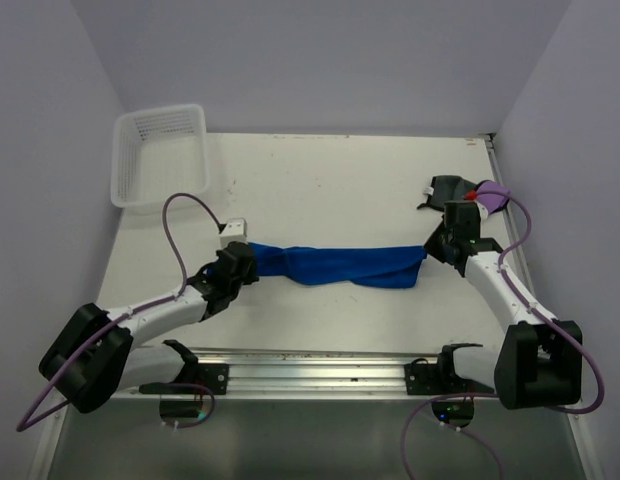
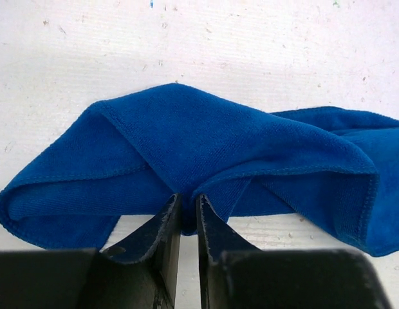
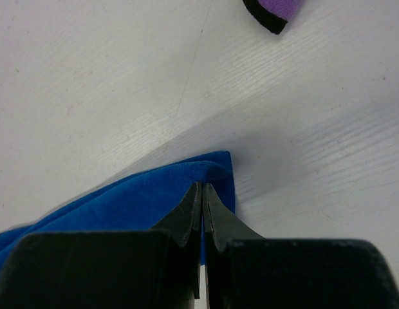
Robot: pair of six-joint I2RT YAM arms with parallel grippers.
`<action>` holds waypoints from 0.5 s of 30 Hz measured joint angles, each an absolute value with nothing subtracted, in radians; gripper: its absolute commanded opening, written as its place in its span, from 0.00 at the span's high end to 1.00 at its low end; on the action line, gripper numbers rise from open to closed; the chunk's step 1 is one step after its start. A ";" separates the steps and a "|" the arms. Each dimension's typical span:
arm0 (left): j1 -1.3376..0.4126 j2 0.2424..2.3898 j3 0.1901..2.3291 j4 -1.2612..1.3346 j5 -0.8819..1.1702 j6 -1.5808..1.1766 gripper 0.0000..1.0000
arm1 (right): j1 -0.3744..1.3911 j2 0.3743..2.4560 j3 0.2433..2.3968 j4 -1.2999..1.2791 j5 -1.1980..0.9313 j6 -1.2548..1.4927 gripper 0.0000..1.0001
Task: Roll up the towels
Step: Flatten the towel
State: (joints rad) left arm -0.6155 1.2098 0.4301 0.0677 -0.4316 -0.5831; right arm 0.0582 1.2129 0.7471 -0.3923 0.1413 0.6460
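Observation:
A blue towel lies stretched as a long band across the middle of the white table, between my two grippers. My left gripper is shut on the towel's left end; in the left wrist view the cloth bunches into folds above the pinching fingertips. My right gripper is shut on the towel's right end; in the right wrist view the blue corner is pinched between the closed fingertips. The left end is held at or just above the table, the right end higher.
A white mesh plastic basket stands at the back left corner. A black and purple object lies at the right edge behind my right gripper, its purple tip also in the right wrist view. A metal rail runs along the near edge.

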 measured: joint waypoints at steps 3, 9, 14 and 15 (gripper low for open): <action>-0.616 1.187 0.439 0.046 -0.432 -0.585 0.77 | 0.058 1.213 0.747 -0.392 0.139 0.646 1.00; -0.616 1.125 0.449 0.013 -0.432 -0.593 0.95 | 0.058 1.213 0.747 -0.393 0.139 0.645 1.00; -0.616 1.099 0.449 0.005 -0.433 -0.592 1.00 | 0.058 1.213 0.747 -0.393 0.139 0.643 1.00; -0.616 1.099 0.449 0.004 -0.433 -0.592 1.00 | 0.058 1.213 0.747 -0.394 0.139 0.643 1.00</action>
